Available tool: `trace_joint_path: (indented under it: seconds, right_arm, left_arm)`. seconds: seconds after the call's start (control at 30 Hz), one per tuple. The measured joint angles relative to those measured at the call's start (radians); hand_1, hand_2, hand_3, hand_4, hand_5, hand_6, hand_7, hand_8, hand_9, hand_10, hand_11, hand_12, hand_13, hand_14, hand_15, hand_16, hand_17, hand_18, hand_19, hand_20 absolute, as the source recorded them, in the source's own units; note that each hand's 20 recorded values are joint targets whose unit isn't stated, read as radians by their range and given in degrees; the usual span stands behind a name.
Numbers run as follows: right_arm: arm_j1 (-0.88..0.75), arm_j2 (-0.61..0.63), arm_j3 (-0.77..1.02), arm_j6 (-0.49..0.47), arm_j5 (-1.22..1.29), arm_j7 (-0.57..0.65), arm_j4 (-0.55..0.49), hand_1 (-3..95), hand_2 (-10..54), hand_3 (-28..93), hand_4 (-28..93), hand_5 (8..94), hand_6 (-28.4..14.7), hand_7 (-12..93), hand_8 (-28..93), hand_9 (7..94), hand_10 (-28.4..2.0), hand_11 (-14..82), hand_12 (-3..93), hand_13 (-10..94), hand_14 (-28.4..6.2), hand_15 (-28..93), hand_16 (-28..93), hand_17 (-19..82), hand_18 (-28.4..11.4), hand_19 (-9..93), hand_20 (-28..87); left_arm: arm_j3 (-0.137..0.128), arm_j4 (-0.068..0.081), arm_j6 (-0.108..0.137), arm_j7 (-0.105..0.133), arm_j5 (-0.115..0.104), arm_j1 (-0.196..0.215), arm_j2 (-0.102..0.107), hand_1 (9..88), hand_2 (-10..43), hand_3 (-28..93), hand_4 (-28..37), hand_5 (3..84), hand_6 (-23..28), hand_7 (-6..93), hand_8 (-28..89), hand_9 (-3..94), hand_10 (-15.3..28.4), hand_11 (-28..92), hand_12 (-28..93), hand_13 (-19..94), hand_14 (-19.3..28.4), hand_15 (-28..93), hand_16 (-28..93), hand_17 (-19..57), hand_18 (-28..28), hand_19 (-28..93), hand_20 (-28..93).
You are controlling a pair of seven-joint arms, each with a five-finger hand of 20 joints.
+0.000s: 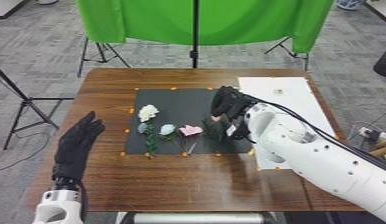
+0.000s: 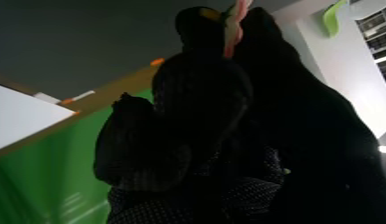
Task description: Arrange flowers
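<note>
fingers (image 2: 205, 75) of the black-gloved right hand (image 1: 232, 102) are drawn close together, pinching a thin pink piece (image 2: 235, 27), which i take to be part of an artificial flower. this hand is over the right part of the dark rectangular mat (image 1: 176, 96) on the brown wooden bench (image 1: 163, 185). the black-gloved left hand (image 1: 76, 145) is at the bench's left side, apart from the mat, its fingers loosely straight and holding nothing.

on the mat, left of the right hand, lie a full white flower (image 1: 149, 111), a small dusky blue flower (image 1: 142, 128) below it, a pale blue-white flower (image 1: 166, 130) and an open pink flower (image 1: 190, 130). a white rectangular sheet (image 1: 305, 107) lies right of the mat, with a small pale object (image 1: 278, 91) on it; what that is, i cannot tell.

the step in hand looks like handling one bloom for the arrangement. to do it well, keep the pinch firm but gentle, since a hard squeeze could crease petals. lift clear before going sideways, so no trailing stem drags its neighbours, and steady the bloom before letting go.
</note>
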Motion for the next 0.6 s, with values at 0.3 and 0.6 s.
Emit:
trace_joint_path:
  seconds: [0.3,0.6]
  right_arm:
    - [-0.006,-0.001,0.0,-0.013,0.003,-0.003,0.007,50.4,-9.5,62,-19,64.8,1.5,17,-4,77.2,-10.9,16.7,27.4,89,-2.8,54,33,63,-10.0,93,47]
    - [-0.03,-0.011,0.061,-0.031,-0.032,0.007,0.011,44.2,-9.5,64,-17,60.4,-0.2,15,-9,67.0,-14.5,16.7,19.7,85,-5.4,54,33,58,-12.9,93,46]
  left_arm:
    - [0.0,0.0,0.0,0.001,0.0,0.003,0.0,22.0,-1.3,68,-24.9,41.3,3.7,6.4,-5,39.7,11.7,12,16,30,16.0,14,5,0.6,13.9,3,18]
    - [0.001,0.0,0.001,0.002,0.0,0.003,0.0,22.0,-1.3,68,-24.9,41.3,3.7,6.4,-5,39.7,11.8,12,16,30,15.8,14,6,0.6,13.9,3,18]
